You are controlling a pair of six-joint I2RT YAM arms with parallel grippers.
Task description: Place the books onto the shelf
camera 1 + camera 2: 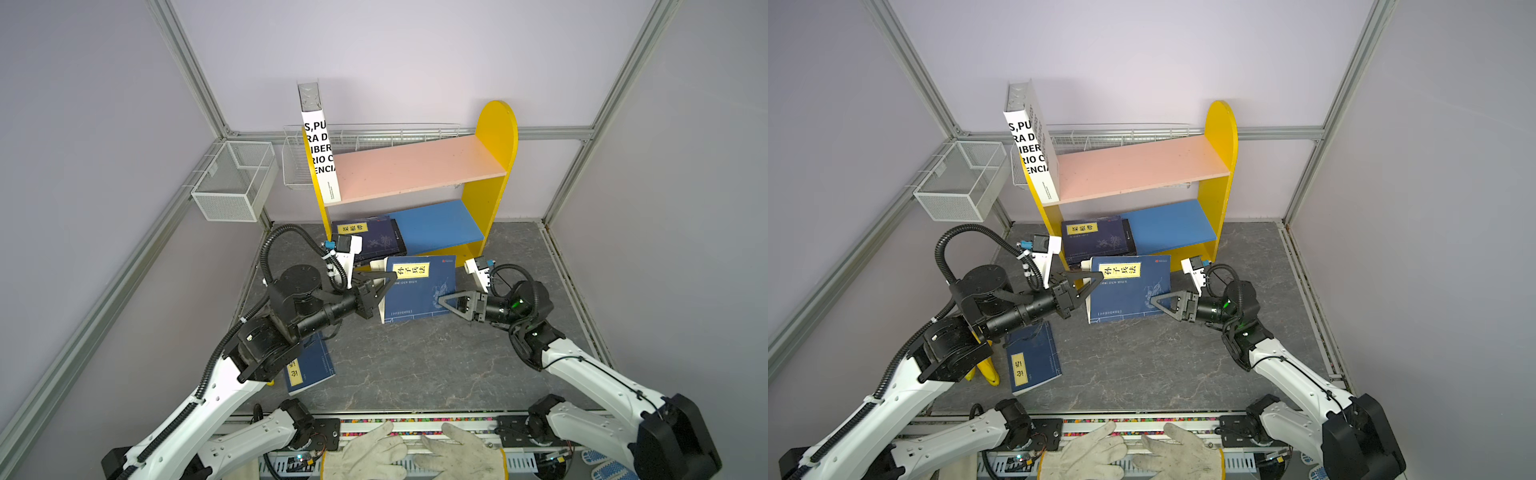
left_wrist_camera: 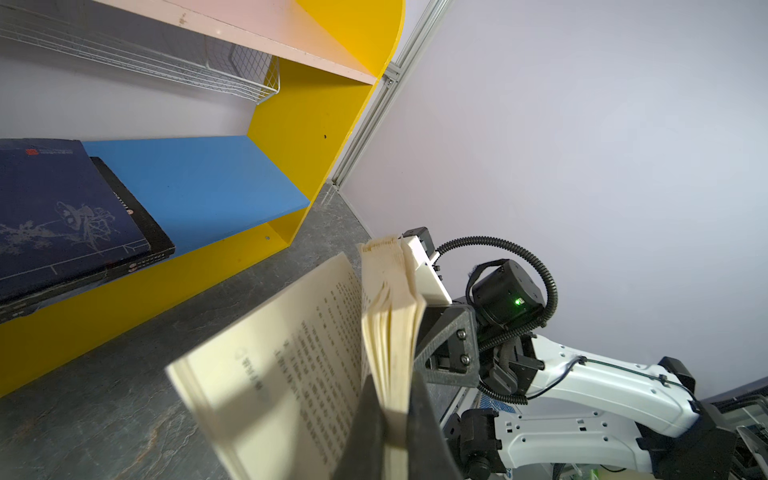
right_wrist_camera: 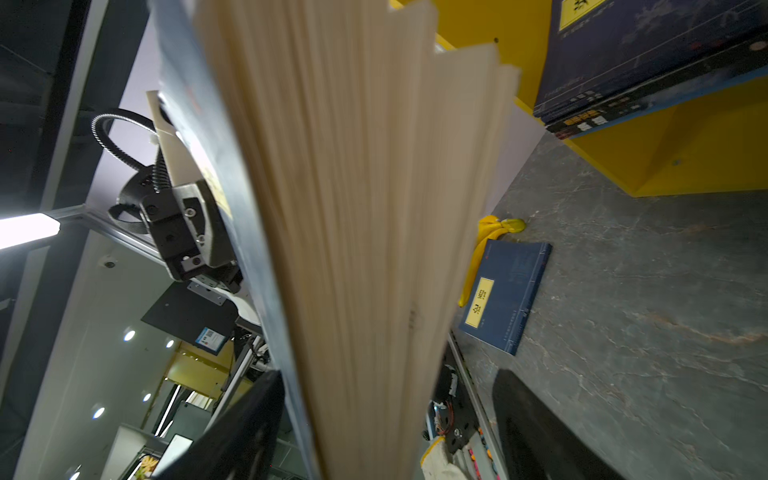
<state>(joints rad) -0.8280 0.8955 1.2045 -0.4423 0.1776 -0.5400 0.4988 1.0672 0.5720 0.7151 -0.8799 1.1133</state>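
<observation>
A navy book (image 1: 419, 291) (image 1: 1129, 291) with a yellow label hangs above the table in front of the yellow shelf (image 1: 494, 141) (image 1: 1219, 145). My left gripper (image 1: 384, 282) (image 2: 395, 432) is shut on a wad of its pages (image 2: 390, 311), and one leaf sags away. My right gripper (image 1: 442, 301) (image 3: 386, 378) is open astride the book's other edge (image 3: 353, 208), one finger well clear of the pages. A white book (image 1: 318, 153) stands at the pink board's left end. A navy book (image 1: 370, 239) tops a black one on the blue board. Another navy book (image 1: 309, 368) (image 1: 1034, 361) lies by my left arm.
Two white wire baskets (image 1: 232, 178) (image 1: 374, 137) hang on the walls, one left of the shelf and one behind it. A yellow banana (image 1: 986, 370) (image 3: 486, 241) lies by the flat navy book. Two empty gloves (image 1: 415, 453) rest at the front edge.
</observation>
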